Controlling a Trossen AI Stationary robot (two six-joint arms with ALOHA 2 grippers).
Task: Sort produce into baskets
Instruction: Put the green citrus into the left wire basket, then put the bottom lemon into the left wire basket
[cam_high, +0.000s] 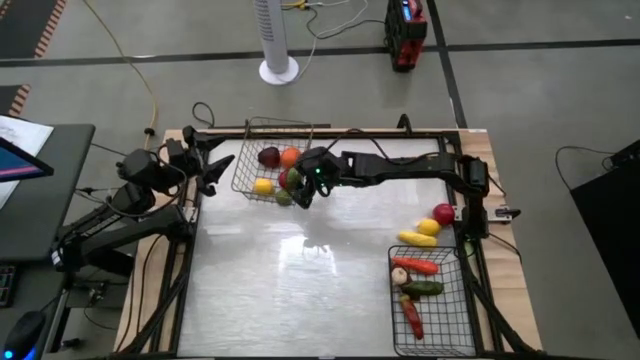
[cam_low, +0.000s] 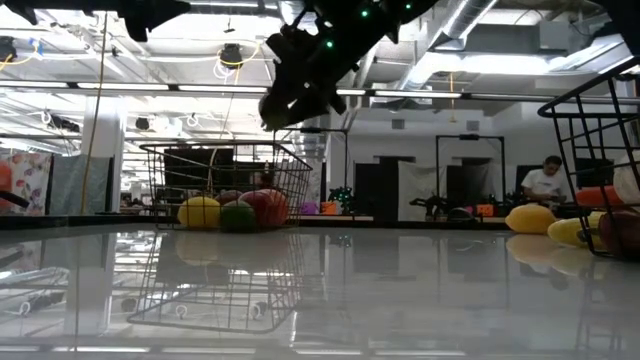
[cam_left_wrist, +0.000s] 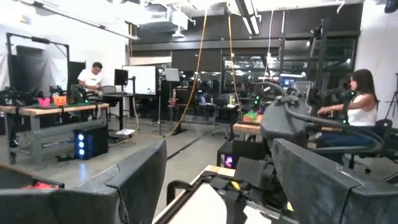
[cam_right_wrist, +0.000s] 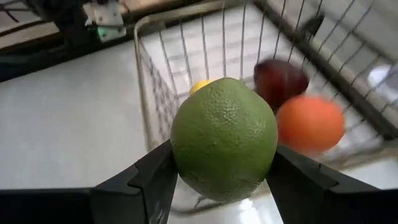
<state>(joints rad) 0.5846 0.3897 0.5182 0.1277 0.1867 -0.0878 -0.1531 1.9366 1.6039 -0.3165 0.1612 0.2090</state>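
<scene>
With the right gripper (cam_right_wrist: 224, 180) clamped on a green fruit (cam_right_wrist: 224, 138) just above the grey basket's (cam_high: 245, 150) near rim, it should clear the wire and release low, among the fruit inside.

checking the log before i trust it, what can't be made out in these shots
- Left gripper: left wrist view shows no produce or basket.
- Silvery basket: high view, right gripper covers some fruit.
- Green round fruit: right wrist view, hides the basket contents behind.
- Dark basket: low view, cut by edge.
</scene>
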